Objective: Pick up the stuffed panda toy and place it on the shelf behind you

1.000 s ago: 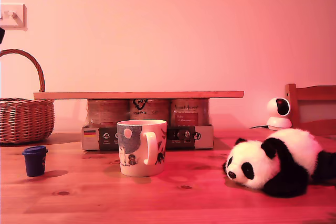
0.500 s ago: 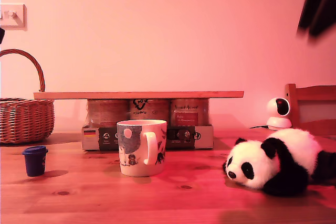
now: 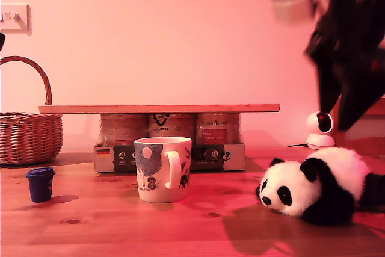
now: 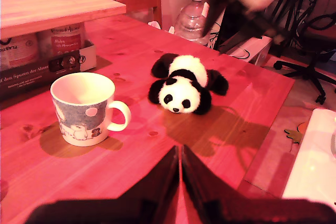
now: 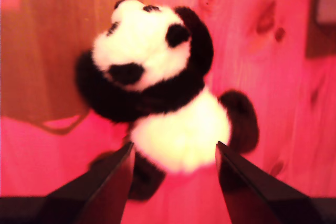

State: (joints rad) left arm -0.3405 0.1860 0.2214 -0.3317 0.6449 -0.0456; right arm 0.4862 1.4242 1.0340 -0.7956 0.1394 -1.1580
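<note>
The stuffed panda toy lies on its belly on the wooden table at the exterior view's right, head toward the mug. My second gripper hangs open above the panda, one finger on each side of its white body, apart from it. Its arm shows as a dark blur above the toy. My first gripper is shut and empty, low over the table's near side, facing the mug and panda. The shelf is a light plank resting on jars behind the mug.
A box of jars holds up the plank. A wicker basket and a small blue cup stand at the exterior view's left. A white round camera sits behind the panda. A water bottle stands beyond the table's edge.
The second arm has swung down from the exterior view's upper right corner to above the panda, and its shadow now falls on the table. The panda, mug and plank have not moved.
</note>
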